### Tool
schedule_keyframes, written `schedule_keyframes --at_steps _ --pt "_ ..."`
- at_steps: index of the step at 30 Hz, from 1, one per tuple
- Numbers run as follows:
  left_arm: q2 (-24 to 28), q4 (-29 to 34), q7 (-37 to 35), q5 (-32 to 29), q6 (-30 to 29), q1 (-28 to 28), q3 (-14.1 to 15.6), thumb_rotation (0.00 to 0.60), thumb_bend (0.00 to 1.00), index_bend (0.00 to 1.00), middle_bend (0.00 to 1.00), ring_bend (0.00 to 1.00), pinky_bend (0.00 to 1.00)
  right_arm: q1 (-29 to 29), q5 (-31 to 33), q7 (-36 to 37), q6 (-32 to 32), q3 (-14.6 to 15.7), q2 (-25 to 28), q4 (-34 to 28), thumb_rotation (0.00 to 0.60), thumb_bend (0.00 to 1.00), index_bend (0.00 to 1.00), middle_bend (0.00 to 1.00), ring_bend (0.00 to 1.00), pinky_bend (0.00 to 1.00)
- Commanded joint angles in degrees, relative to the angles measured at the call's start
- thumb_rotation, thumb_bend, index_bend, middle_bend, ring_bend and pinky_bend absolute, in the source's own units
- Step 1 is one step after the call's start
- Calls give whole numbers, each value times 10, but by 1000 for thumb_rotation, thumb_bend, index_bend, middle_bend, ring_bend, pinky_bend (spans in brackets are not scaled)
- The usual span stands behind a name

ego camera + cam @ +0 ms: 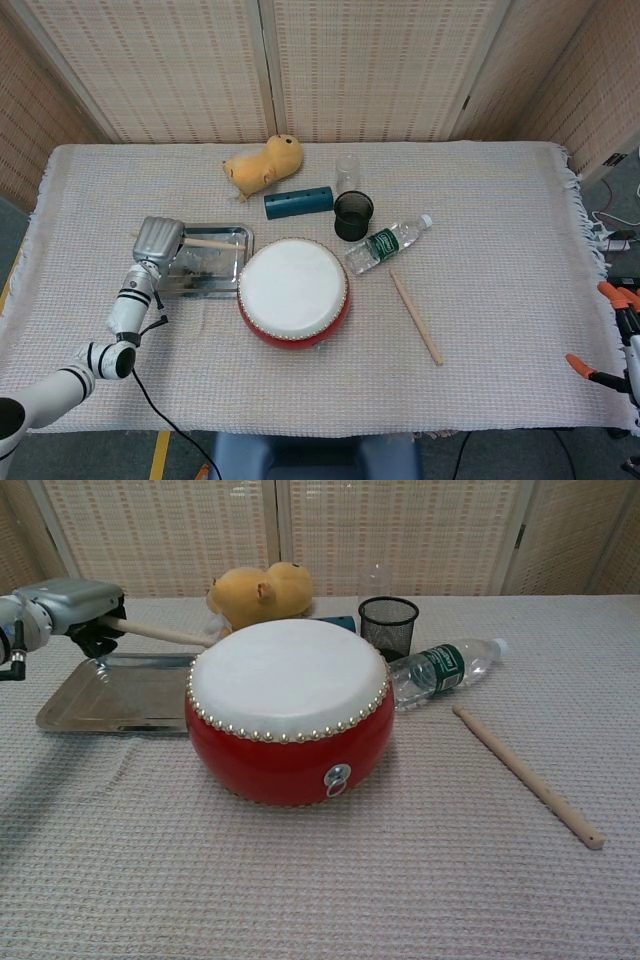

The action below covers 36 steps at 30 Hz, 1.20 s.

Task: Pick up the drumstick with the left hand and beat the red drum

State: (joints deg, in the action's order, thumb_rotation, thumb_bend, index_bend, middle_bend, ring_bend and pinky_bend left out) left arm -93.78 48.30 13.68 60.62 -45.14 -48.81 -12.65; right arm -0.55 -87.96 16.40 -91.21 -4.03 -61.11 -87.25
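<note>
Left robot hand gripping drumstick above tray, beside red drum
</note>
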Motion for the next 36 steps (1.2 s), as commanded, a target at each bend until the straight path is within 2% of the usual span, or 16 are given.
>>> schedule_keyframes --at_steps 1,5,8,10,12,15,18,24,26,29,36 --pt "-21 -25 -7 -5 16 -11 -7 600 693 1000 1000 931 1000 0 2 -1 1 0 0 0 600 85 34 126 0 38" --pt "-39 -47 -15 -28 37 -20 -24 600 690 989 1000 921 1000 -1 6 -4 2 -1 1 -2 600 86 34 126 0 38" --pt "-49 -61 -1 -39 49 -26 -27 600 676 939 991 882 993 -1 9 -5 4 -2 2 -3 600 86 34 126 0 38" --pt "-50 -63 12 -47 56 -28 -27 600 654 867 935 815 971 -1 10 -6 6 -3 2 -3 600 86 34 126 0 38" --pt "-51 -59 29 -57 55 -29 -30 600 629 775 834 717 932 0 12 -5 8 -3 2 -3 600 85 33 126 0 38" --pt "-47 -42 52 -75 51 -28 -34 600 592 619 652 549 791 1 12 -5 10 -3 2 -2 600 85 31 126 0 38" --pt "-32 -11 76 -93 54 -25 -35 600 544 449 454 354 553 2 12 -4 10 -4 1 -1 600 86 31 126 0 38" --pt "-1 54 113 -135 59 -23 -35 600 433 140 155 69 223 1 10 -2 7 -4 -1 0 600 86 31 126 0 38" --pt "5 68 119 -148 59 -24 -35 600 377 48 65 9 145 1 9 -1 6 -4 -1 1 600 85 31 126 0 38" --pt "11 81 127 -165 55 -26 -35 600 317 0 0 0 74 -1 9 -1 4 -4 -1 1 600 85 30 126 0 38" --pt "17 90 131 -186 57 -29 -31 600 250 0 0 0 34 -2 9 -1 1 -4 -1 2 600 86 30 126 0 38"
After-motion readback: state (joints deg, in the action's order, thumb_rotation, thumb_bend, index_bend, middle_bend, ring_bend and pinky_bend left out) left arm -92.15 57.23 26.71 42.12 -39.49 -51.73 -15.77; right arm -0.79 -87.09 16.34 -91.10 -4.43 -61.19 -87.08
